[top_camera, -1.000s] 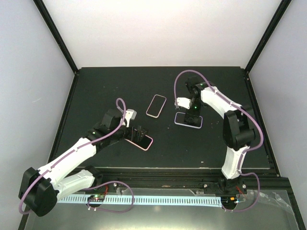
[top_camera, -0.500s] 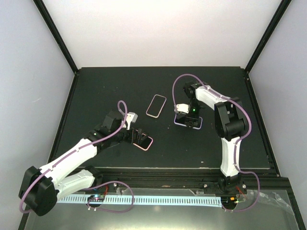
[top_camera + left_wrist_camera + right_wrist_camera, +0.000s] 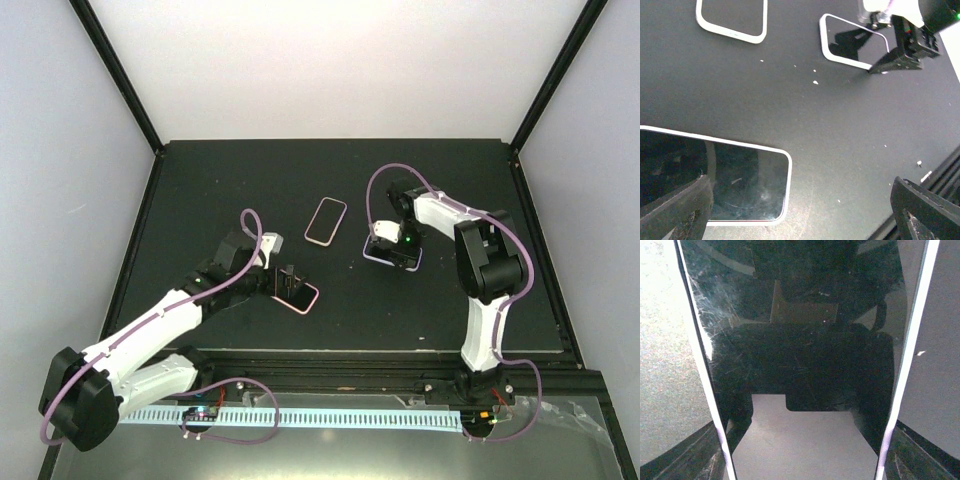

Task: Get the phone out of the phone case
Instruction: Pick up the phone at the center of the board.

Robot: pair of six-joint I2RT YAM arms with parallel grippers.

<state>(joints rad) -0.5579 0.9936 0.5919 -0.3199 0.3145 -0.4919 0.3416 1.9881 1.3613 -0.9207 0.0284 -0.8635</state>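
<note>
Black matte worktop [image 3: 200, 200] carries three flat phones, all lying face up. Nearest to my bases is the pink-rimmed, dark-glass phone [image 3: 302, 298], lying at a slant. My left tool [image 3: 287, 281] hangs over its left end with its two fingers [image 3: 675, 210] spread wide apart, holding nothing. From that wrist the phone's rounded corner shows just beside the left finger, and a few pale specks [image 3: 815, 81] dot the worktop beyond.

Further out and to the right lies the lilac-rimmed phone with a glossy black screen [image 3: 374, 255], seated in its thin pale phone case [image 3: 912, 340]. My right tool [image 3: 402, 252] is down on it, one finger along each long side. From the right wrist those fingers [image 3: 680, 460] sit just outside the case's two pale edges, so the tool straddles the phone. I cannot tell whether the pads press on the case or stand just clear of it.

Farthest, near the middle of the worktop and well apart from both tools, lies a second pink-rimmed phone [image 3: 326, 221], tilted and untouched.
</note>
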